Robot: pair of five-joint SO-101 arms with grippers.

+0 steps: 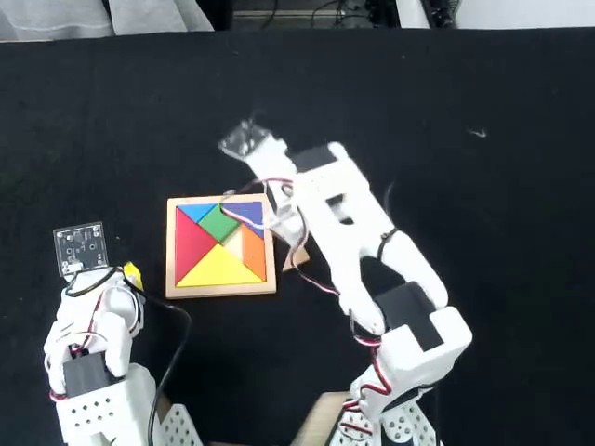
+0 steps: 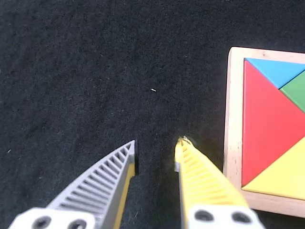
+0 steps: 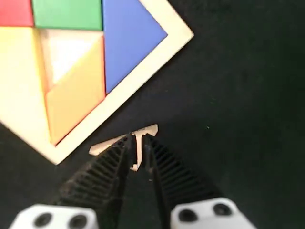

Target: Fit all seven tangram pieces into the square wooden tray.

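Jaws gape modestly on our left gripper and nearly close on the right gripper; we judge the 6 pieces in the tray light, stiff, slick, best pinched across edges.

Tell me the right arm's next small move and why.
Probably move the right claw right, away from the tray, to open and grasp the loose wooden piece for the pale triangular gap between the yellow piece and orange piece. The claw is shut on nothing, with the pale piece on the table below it just outside the tray, and that gap looks like the last unfilled slot.
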